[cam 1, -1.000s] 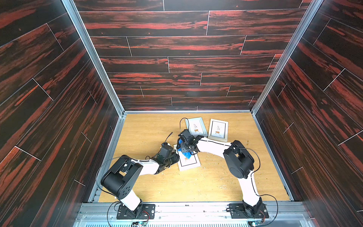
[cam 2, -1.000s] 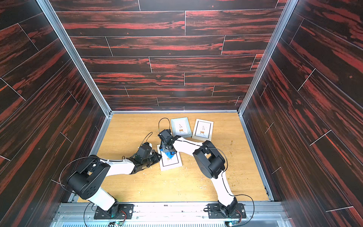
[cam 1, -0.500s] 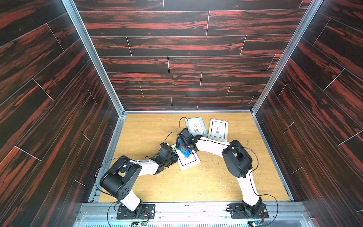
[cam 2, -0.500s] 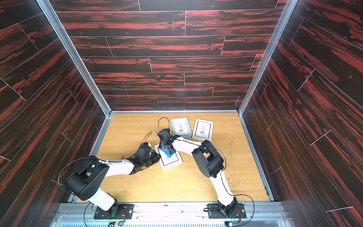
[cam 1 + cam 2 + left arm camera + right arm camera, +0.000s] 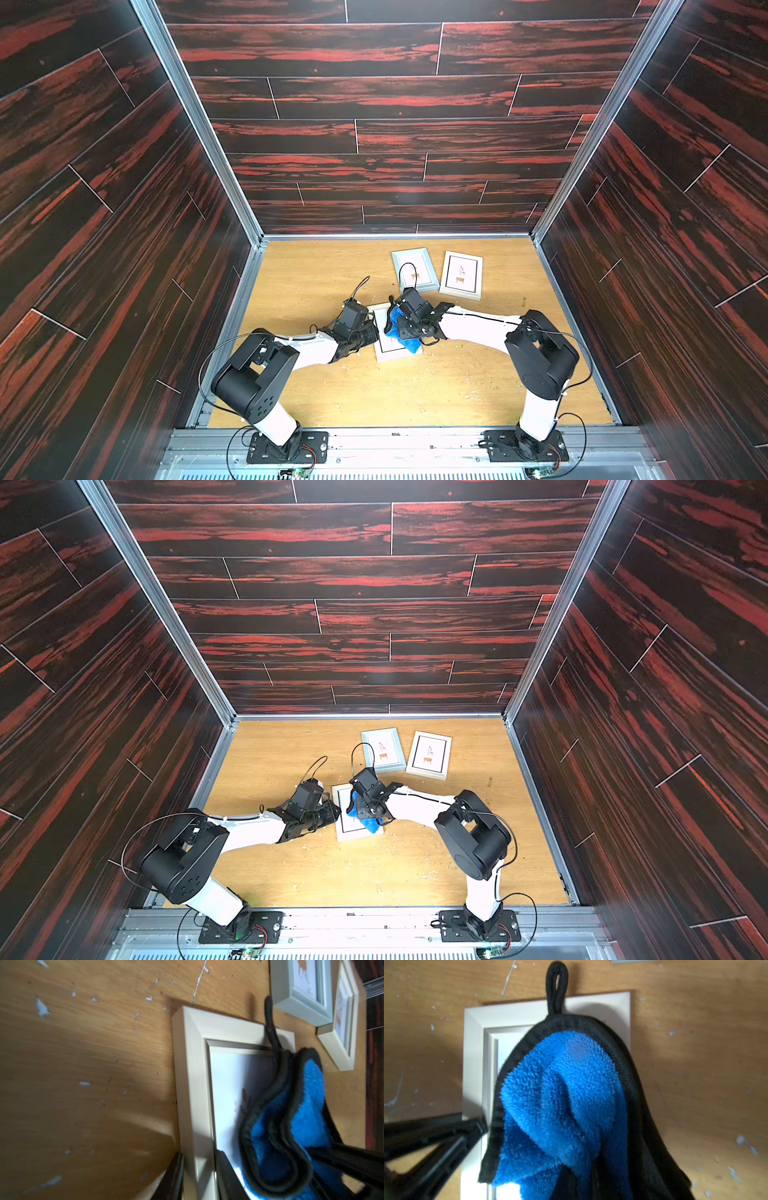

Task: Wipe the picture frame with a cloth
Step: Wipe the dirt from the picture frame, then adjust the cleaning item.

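Observation:
A cream-white picture frame [image 5: 388, 353] [image 5: 351, 835] lies flat in the middle of the wooden floor. My left gripper [image 5: 371, 332] [image 5: 199, 1178] is shut on the frame's left rail [image 5: 193, 1084], one finger outside it and one on the glass. The blue cloth [image 5: 402, 334] [image 5: 366, 820] with black trim hangs bunched from my right gripper [image 5: 409, 322] [image 5: 577, 1178], which is shut on it, the jaws hidden by the fabric. The cloth [image 5: 560, 1095] rests on the frame's glass, and its black loop [image 5: 556, 985] reaches over the far rail [image 5: 508, 1012].
Two more frames lie side by side at the back: a pale blue-grey one [image 5: 415, 270] and a white one [image 5: 461, 274]. Dark wood-patterned walls close in three sides. Bare floor [image 5: 415, 395] lies in front of the arms.
My right gripper has dragged the cloth a little over the frame's glass, toward the front right. The left gripper has kept its hold on the rail and has barely moved.

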You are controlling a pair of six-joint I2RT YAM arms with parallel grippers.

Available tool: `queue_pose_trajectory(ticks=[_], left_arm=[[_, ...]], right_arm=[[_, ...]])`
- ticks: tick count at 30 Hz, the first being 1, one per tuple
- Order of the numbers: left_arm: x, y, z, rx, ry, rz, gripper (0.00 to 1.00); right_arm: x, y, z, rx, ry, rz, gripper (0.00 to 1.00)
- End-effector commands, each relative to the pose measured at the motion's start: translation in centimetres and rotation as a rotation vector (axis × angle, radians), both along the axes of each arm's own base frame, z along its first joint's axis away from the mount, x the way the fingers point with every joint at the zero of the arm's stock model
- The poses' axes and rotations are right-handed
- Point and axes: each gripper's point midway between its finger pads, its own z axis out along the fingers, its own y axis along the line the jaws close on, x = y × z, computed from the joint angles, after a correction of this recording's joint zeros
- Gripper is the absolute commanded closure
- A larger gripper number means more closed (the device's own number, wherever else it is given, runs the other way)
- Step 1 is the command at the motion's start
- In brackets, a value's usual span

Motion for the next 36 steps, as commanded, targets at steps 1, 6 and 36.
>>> queue_pose_trajectory(ticks=[1,6,36], left_arm=[[-3.8,3.3,-3.9,0.166,0.19,-0.011,0.7],[-3.3,3.0,-1.4,0.161,0.158,-0.029,0.68],[-2.0,-4.8,18.0,-0.449,-0.522,-0.288,0.0]], right_arm=[[0.5,-1.0,1.8,0.024,-0.032,-0.03,1.0],[1.2,-1.7,4.6,0.106,-0.095,-0.02,1.0],[-3.1,2.4,14.2,0.613,-0.292,0.235,1.0]])
